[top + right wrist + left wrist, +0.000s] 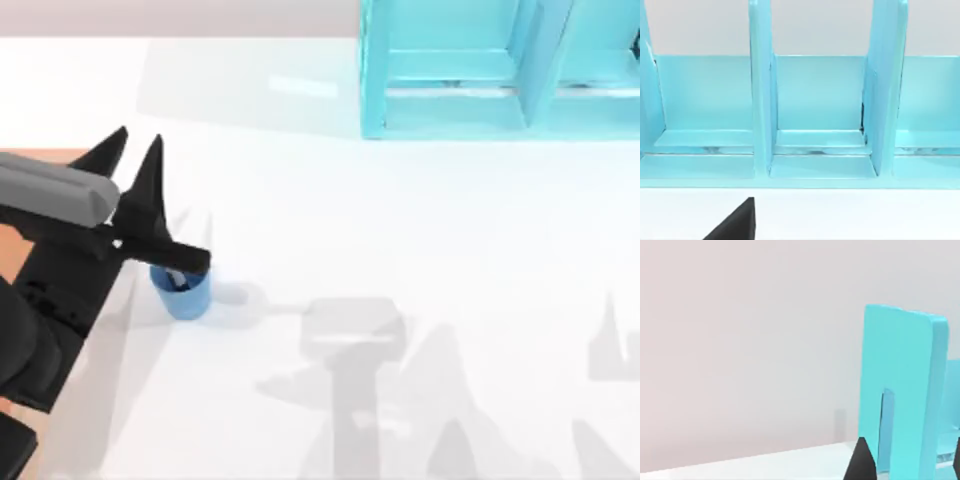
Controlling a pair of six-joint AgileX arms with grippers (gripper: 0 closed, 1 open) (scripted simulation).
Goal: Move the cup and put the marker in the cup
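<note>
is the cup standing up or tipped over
Upright. In the top view the cup sits on the table with its round open rim facing up, beside the left gripper. Something dark lies at its rim.

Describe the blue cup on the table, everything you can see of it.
The cup is a small, plain blue cylinder with no handle, plastic-looking. It stands upright on the white table near its left side, mouth up. Something dark shows inside the rim; what it is cannot be told. The left end effector sits above and beside it, a black part of that arm overlapping the rim from above; contact cannot be told. Its shadow falls to the right.
</note>
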